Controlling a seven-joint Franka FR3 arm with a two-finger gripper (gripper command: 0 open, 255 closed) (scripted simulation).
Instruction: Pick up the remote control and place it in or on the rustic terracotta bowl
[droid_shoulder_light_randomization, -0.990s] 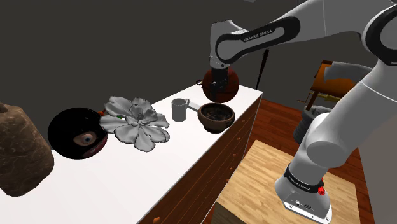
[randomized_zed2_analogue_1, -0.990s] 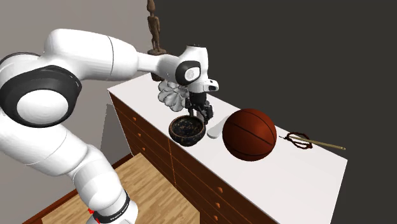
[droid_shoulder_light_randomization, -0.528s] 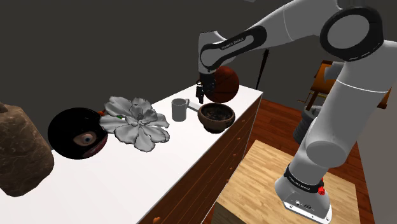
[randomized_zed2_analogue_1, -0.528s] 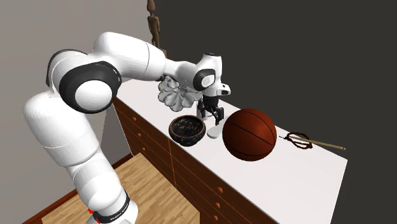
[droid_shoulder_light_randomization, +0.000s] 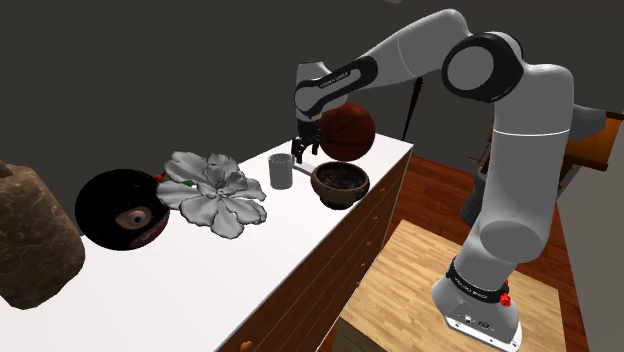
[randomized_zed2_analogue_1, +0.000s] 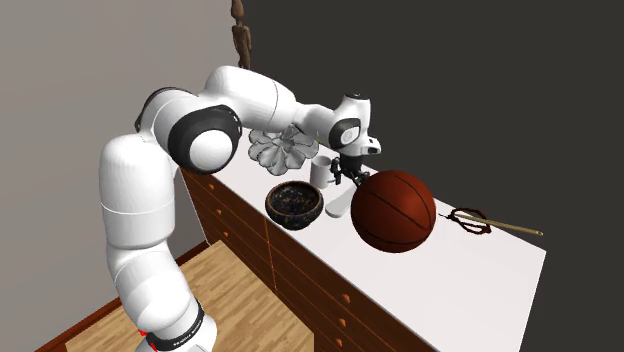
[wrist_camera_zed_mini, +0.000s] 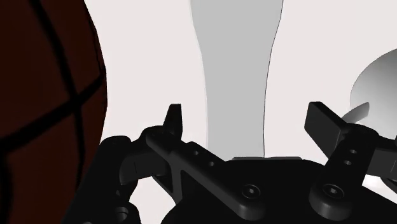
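Observation:
The remote control (wrist_camera_zed_mini: 235, 76) is a pale grey, long flat piece lying on the white dresser top (droid_shoulder_light_randomization: 200, 290). My gripper (wrist_camera_zed_mini: 248, 121) hangs open above it with a finger on either side, and neither finger touches it. In the second exterior view the remote (randomized_zed2_analogue_1: 336, 208) lies between the dark patterned bowl (randomized_zed2_analogue_1: 295, 203) and the basketball (randomized_zed2_analogue_1: 393, 210), with the gripper (randomized_zed2_analogue_1: 350, 178) just over it. From the shoulder view the gripper (droid_shoulder_light_randomization: 303, 148) sits behind the bowl (droid_shoulder_light_randomization: 340, 183), beside the mug (droid_shoulder_light_randomization: 283, 172).
A basketball (droid_shoulder_light_randomization: 345, 130) stands close beside the gripper, and a grey mug (randomized_zed2_analogue_1: 323, 170) is on its other side. A white flower-shaped object (droid_shoulder_light_randomization: 215, 192), a black ball with an eye (droid_shoulder_light_randomization: 120, 208) and a brown rock-like lump (droid_shoulder_light_randomization: 30, 235) sit further along. A stick (randomized_zed2_analogue_1: 485, 222) lies past the basketball.
The arm has swung from above the bowl to the far side of it, between the mug and the basketball. The gripper stays open.

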